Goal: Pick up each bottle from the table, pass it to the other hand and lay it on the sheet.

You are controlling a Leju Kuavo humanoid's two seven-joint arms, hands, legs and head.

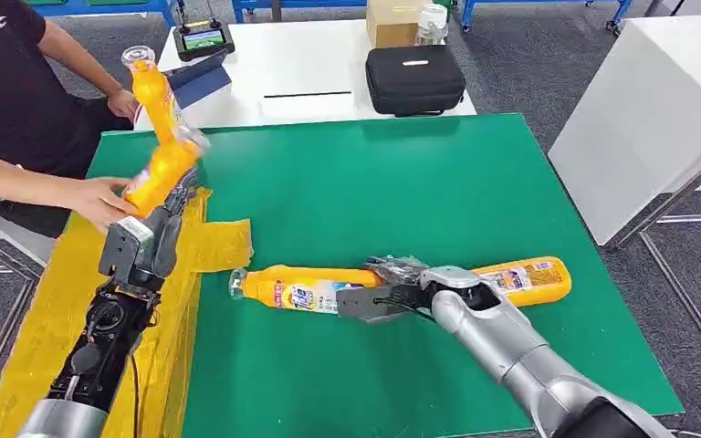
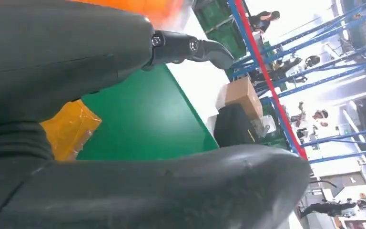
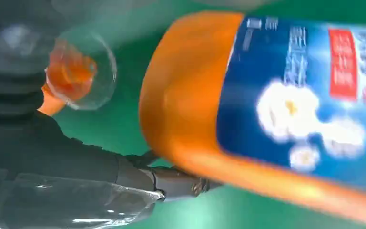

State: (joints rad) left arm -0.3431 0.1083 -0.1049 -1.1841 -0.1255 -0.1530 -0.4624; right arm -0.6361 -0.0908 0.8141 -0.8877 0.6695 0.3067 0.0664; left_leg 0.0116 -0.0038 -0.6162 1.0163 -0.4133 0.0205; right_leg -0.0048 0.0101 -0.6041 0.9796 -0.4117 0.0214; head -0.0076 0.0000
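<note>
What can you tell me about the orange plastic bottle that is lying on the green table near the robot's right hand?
The orange plastic bottle lies on its side on the green table, its clear cap pointing towards the yellow sheet. A blue label with red and white print wraps its body. The right hand rests at its base end; a firm grip cannot be confirmed. A second, similar bottle lies beyond the hand.
</note>
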